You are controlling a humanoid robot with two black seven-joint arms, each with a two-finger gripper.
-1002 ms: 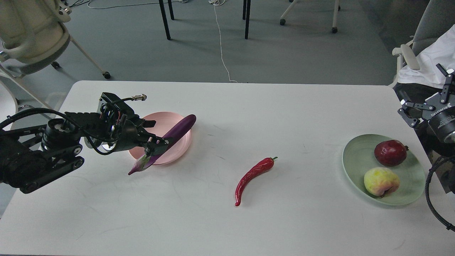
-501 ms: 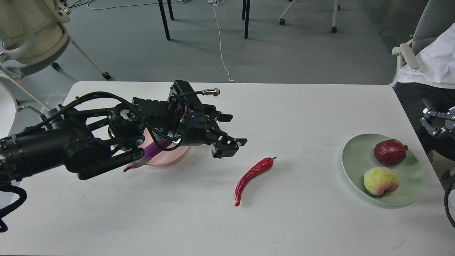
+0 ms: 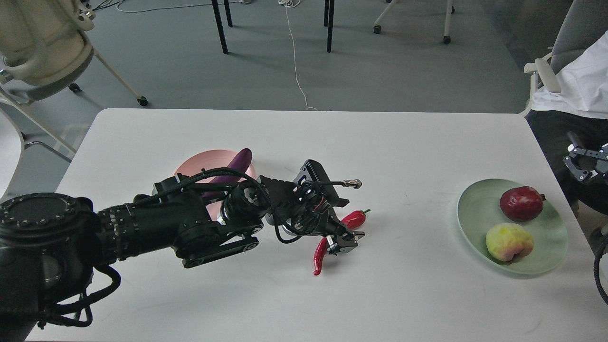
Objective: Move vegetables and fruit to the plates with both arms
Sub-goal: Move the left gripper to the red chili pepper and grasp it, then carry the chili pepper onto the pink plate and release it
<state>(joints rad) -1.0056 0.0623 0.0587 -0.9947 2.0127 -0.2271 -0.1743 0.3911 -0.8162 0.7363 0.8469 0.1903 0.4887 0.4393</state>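
The red chili pepper (image 3: pixel 354 219) lies mid-table, its middle hidden under my left gripper (image 3: pixel 345 241). The gripper is low over it and open, one finger on each side. The purple eggplant (image 3: pixel 236 164) lies on the pale pink plate (image 3: pixel 202 164), partly hidden behind my left arm. The dark red pomegranate (image 3: pixel 521 203) and the yellow-green fruit (image 3: pixel 509 242) sit on the pale green plate (image 3: pixel 475 209) at the right. My right gripper (image 3: pixel 583 161) is at the right edge, beyond the table, only partly in view.
The white table (image 3: pixel 304 137) carries both plates. A person in white (image 3: pixel 574 85) sits at the far right by the table corner. Chairs and table legs stand on the floor behind.
My left gripper let go of the eggplant on the pink plate and swung right and down onto the chili. My right gripper drew back to the right edge.
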